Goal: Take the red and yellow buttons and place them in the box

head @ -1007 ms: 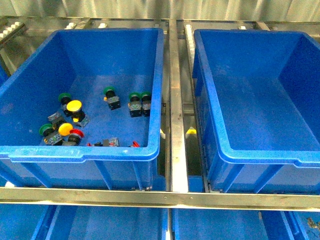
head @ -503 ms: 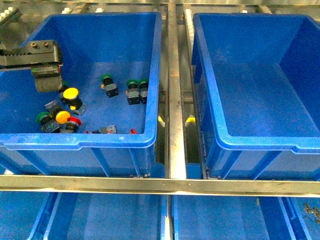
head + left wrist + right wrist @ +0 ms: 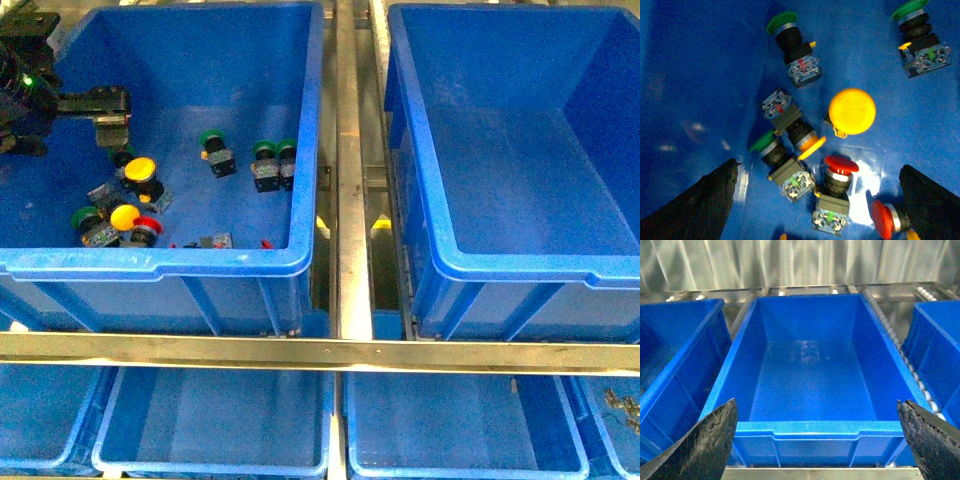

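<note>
Red and yellow buttons point(image 3: 125, 215) crowd the left bin's point(image 3: 160, 262) near-left corner; left gripper point(image 3: 818, 167) and right gripper point(image 3: 816, 407) both hold jaws apart.

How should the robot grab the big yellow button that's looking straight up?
The yellow button sits with its cap roughly facing up, and the cap hides most of the body. It is probably best to come straight down from above and pinch the round cap across opposite edges of its rim. The rim looks clear on most sides.
</note>
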Robot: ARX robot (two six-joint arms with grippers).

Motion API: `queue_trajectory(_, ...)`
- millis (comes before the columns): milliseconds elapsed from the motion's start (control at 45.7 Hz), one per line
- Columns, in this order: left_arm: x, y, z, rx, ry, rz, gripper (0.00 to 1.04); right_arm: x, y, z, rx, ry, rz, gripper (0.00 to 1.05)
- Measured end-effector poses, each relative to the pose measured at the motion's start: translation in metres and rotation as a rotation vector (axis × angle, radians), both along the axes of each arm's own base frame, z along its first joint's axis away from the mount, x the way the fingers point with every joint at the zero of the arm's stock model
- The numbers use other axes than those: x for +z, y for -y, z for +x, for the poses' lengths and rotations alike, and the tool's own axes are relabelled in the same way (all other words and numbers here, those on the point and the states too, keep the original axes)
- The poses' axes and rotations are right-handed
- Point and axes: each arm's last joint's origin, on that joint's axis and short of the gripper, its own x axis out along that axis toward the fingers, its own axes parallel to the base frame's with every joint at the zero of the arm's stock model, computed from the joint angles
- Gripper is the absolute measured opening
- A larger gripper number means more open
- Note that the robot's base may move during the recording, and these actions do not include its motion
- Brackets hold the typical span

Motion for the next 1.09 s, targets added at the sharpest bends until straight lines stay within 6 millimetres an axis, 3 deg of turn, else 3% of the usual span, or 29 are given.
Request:
queue_trajectory(175, -0.028, -0.003, 0.032, -0.074, -0.045, -0.015, 0.97, 0.000, 0.000, 0.000, 0.000, 0.000, 0.000, 0.97)
queue_trajectory(372, -0.035, 0.001, 0.045, -0.110, -0.041, -0.025, 0.97, 0.000, 0.000, 0.000, 0.000, 0.000, 0.000, 0.97)
queue_trajectory(613, -0.058, 0.003, 0.052, -0.130, -0.083, -0.028, 0.97, 0.000, 0.000, 0.000, 0.000, 0.000, 0.000, 0.97)
queue_trajectory(1094, -0.049, 0.004, 0.063, -0.151, -0.040, -0.031, 0.97, 0.000, 0.000, 0.000, 0.000, 0.000, 0.000, 0.97)
